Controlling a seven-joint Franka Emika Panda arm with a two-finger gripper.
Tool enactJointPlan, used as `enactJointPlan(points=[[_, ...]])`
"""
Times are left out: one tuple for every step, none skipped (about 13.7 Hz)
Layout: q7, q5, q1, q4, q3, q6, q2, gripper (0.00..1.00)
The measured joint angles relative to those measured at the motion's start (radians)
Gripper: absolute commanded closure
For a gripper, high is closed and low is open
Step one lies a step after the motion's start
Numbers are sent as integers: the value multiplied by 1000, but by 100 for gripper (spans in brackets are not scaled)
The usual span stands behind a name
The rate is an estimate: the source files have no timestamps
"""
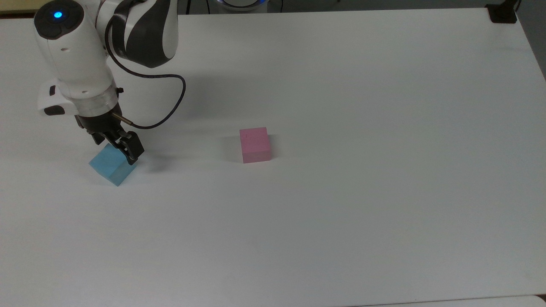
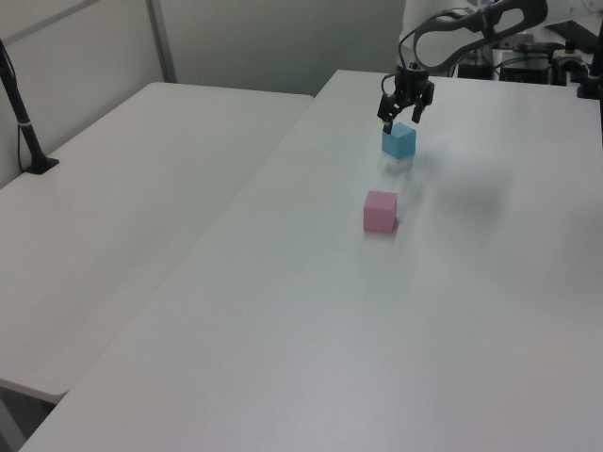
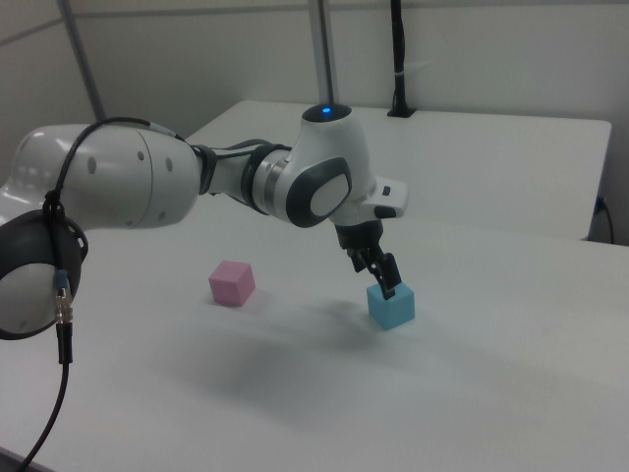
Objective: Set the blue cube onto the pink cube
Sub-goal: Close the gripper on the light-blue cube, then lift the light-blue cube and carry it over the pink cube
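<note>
Near the top view's left edge of the white table (image 1: 341, 213), the blue cube (image 1: 111, 167) is sitting turned at an angle, with one corner pointing toward the view's bottom. The hand (image 1: 116, 150) is hanging right over the cube's top, its dark tips open and still a little above it. It is not clamping the cube. In the right view the hand (image 3: 385, 280) is slanting down from the white arm (image 3: 324, 187) toward the cube's (image 3: 391, 306) top. The pink cube (image 1: 255, 145) is resting well apart, toward the top view's right, with a black cable (image 1: 170, 106) looping between them. In the left view the hand (image 2: 400, 115) is hovering above the blue cube (image 2: 399, 140), beyond the pink cube (image 2: 380, 211).
</note>
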Motion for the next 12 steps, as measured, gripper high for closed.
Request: enactJointPlan(points=[[0, 0, 0, -2, -1, 0, 8, 0], [0, 0, -1, -2, -3, 0, 16, 0], [0, 0, -3, -2, -7, 0, 23, 0], [0, -1, -8, -2, -8, 0, 27, 0], [0, -1, -13, -2, -10, 1, 30, 0], [0, -1, -18, -2, -11, 9, 34, 7], [0, -1, -21, -2, -11, 27, 38, 22], [5, -1, -20, -2, -11, 48, 45, 34], [20, -1, -20, -2, -10, 66, 54, 56], [38, -6, -18, -2, -10, 95, 69, 63], [46, -22, -16, -2, -10, 107, 78, 65], [55, -51, -9, 0, -9, 113, 83, 65]])
